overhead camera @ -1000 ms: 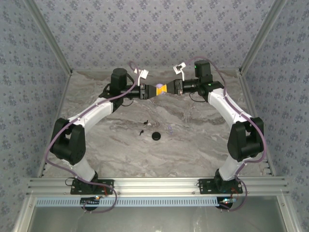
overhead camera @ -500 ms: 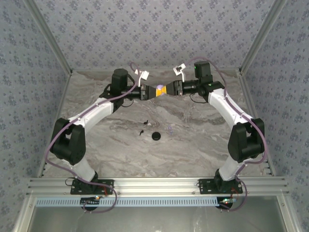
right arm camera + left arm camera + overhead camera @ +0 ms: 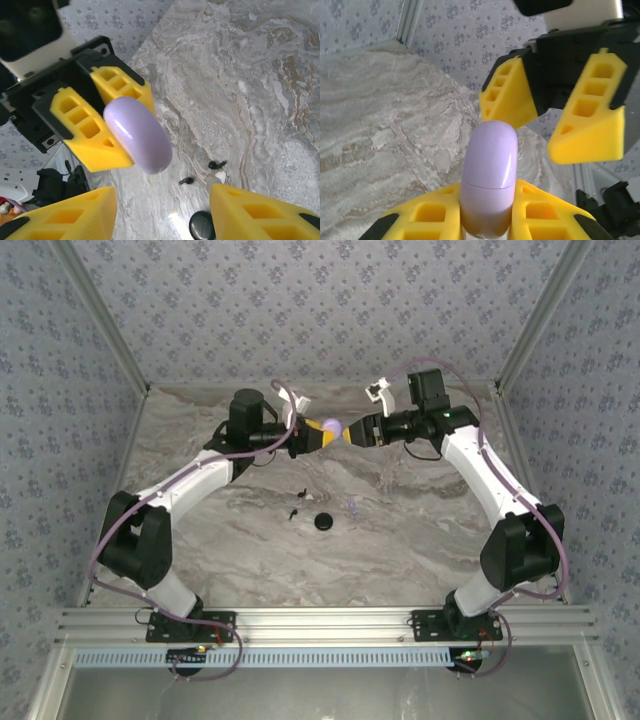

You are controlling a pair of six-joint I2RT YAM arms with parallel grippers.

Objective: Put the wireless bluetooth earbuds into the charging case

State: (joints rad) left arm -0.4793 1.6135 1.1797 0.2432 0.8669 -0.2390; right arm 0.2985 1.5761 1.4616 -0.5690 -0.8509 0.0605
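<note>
On my table (image 3: pixel 430 540), the earbuds (image 3: pixel 294 512) lie just left of a round black puck; behind them, raised, my left gripper (image 3: pixel 316 434) holds the lavender charging case, with the right gripper (image 3: pixel 351 432) facing it.

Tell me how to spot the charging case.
Look above the marble table, midway between the two arms. The charging case is held raised in my left gripper; it is the lavender oblong, bigger than the earbuds and stemless.

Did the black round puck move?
No. The puck lies where it did, same gap from the front rail, just right of the earbuds.
</note>
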